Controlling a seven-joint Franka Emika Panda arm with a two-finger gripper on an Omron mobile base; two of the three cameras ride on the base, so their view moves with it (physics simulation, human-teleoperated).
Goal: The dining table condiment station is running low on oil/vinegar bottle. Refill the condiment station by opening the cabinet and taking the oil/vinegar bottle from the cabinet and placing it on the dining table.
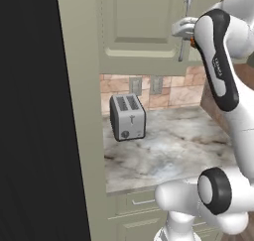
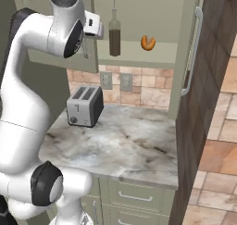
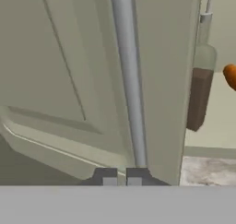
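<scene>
One bottle [image 2: 114, 32] standing upright on cabinet [image 2: 139, 57] shelf, upper middle of frame, beside orange item [image 2: 148, 42]. Tool [image 3: 121, 176] near left door handle [image 3: 130, 80]. Bottle looking glassy, slippery, fragile, top-heavy; gripping wide brown body, not thin neck.

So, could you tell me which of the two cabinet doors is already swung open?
The right-hand door, standing edge-on beside the shelf with the oil/vinegar bottle. The left-hand door covers its half, and the gripper is near its handle.
</scene>
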